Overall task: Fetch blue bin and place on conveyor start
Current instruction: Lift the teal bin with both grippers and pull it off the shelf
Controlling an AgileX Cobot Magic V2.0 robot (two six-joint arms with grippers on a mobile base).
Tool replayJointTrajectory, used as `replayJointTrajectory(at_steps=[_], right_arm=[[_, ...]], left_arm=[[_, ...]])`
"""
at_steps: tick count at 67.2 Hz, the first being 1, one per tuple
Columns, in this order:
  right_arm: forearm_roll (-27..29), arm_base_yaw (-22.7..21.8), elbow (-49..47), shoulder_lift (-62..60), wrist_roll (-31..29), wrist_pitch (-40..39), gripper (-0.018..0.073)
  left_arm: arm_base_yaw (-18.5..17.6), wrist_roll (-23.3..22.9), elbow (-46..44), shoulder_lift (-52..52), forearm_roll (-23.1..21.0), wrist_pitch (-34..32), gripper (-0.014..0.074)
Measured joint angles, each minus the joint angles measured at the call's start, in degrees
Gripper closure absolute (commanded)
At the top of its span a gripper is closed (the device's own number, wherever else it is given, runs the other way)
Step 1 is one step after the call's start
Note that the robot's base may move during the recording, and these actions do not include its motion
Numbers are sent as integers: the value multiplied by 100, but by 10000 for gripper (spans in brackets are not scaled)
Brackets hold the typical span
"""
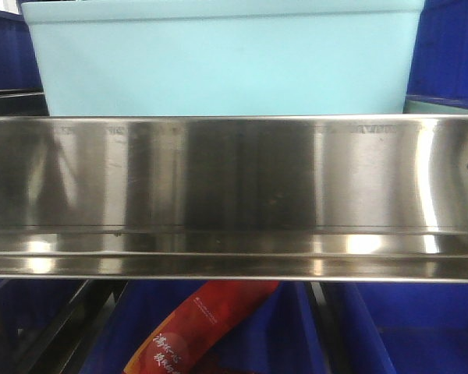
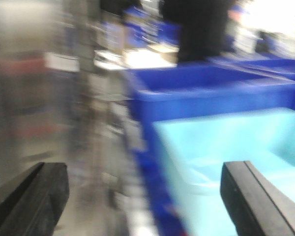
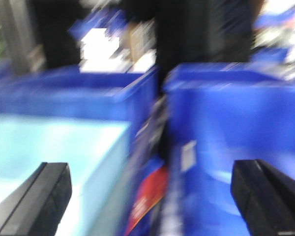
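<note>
Black left gripper (image 2: 142,196) spread wide, empty, blue bin (image 2: 226,142) just ahead, right gripper (image 3: 152,196) likewise gaping

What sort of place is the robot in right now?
Probably a warehouse or stockroom shelf aisle: rows of navy bins, a stainless steel rail, and the pale blue bin behind it.

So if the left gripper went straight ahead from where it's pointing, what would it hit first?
Probably the blue bin: its rim lies just right of the centre line of the left gripper, which is open. A dark blue shelf bin stands behind it. The view is blurred, so depth is uncertain.
</note>
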Motion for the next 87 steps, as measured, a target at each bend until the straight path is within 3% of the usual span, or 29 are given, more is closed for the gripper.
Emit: replayJointTrajectory(at_steps=[8,16,34,43,52,67,74,77,80,87], right_arm=[[0,661,-675,956,-24,493,1],[11,976,-1671,2000,-24,1264,1],[-541,1012,-4242,4277,945,3213,1],[-721,958,-5058,5190,1166,3674,1],[-746,958,-5336,5868,1250,3738,1],[-727,859,-5348,6622,1418,3782,10],[-727,839,-5348,6836,1427,3782,114],[-727,839,-5348,6893,1427,3782,214],[-727,839,-5348,6951,1427,3782,320],[-727,839,-5348,7006,1427,3782,561]], left_arm=[[-754,0,-628,978,-22,493,71],[-1013,-258,-1408,1993,-47,992,71],[-754,-594,-3762,4337,-79,2552,71],[-516,-678,-4781,5327,-94,3301,71],[-292,-681,-5343,6110,-119,3764,71],[-56,-692,-5463,6884,-357,3875,71],[-54,-692,-5463,7047,-373,3892,91],[-54,-692,-5472,7092,-394,3892,129],[-54,-692,-5472,7132,-395,3892,178],[-54,-692,-5472,7182,-431,3892,387]])
